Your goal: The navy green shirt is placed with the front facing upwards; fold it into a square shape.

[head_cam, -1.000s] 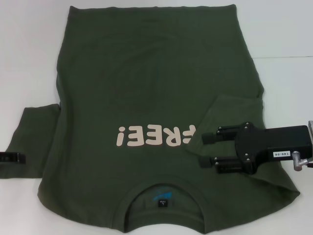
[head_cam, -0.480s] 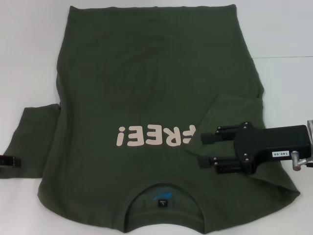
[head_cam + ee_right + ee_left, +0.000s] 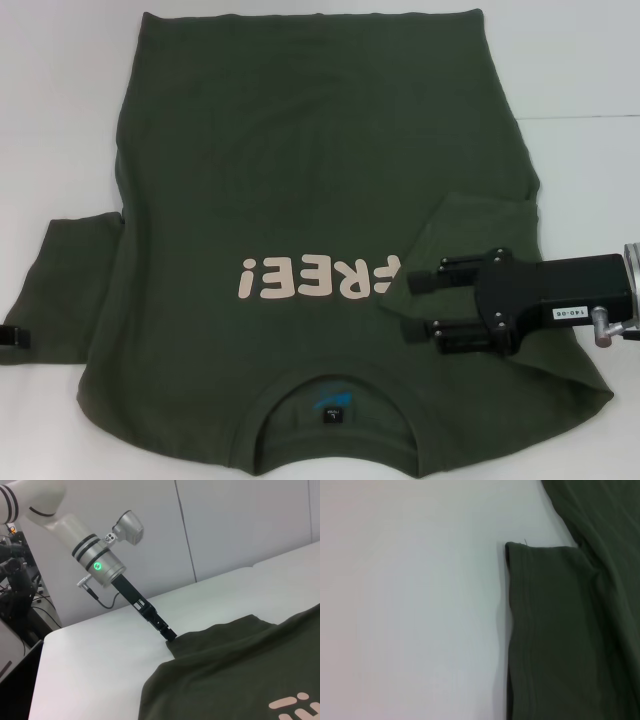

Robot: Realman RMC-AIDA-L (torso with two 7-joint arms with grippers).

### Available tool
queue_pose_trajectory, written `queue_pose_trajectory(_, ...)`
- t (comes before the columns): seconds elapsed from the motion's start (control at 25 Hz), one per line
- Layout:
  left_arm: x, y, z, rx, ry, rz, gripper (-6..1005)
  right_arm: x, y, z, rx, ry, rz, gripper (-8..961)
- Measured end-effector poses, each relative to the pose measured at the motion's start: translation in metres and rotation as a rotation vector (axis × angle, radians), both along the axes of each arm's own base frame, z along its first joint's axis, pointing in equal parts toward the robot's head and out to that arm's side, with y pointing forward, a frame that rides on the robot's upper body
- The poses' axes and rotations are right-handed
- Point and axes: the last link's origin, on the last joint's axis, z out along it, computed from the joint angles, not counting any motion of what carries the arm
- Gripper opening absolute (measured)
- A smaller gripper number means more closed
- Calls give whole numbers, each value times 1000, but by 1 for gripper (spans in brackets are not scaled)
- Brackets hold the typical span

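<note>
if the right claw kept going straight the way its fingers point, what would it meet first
Most likely the pink FREE! print on the navy green shirt. The right claw points toward the robot's left across the folded-in sleeve, fingers apart. Its height above the cloth is unclear, so it may only skim the fabric.

The right hand (image 3: 415,305) reaches in level, its 2 black fingers (image 3: 430,284) held apart. The left hand (image 3: 170,635) angles steeply downward on its extended arm, fingertip low.
</note>
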Motion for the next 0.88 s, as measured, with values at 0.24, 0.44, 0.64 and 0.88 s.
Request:
queue_pose_trajectory(0.24, -1, 0, 0, 3, 4, 1, 689, -1, 0, -1, -4, 3, 0, 673)
queue_pose_trajectory(0.44, -1, 0, -3, -2, -1, 4, 685, -1, 0, -1, -3, 2, 0, 673)
queue_pose_trajectory(0.64, 0, 1, -3, -3, -1, 1, 681, -1, 1, -1, -2, 1, -1, 673)
queue_pose_trajectory(0.88, 2, 3, -7, -11, -16, 6, 679, 0, 1, -1, 2, -1, -3, 671)
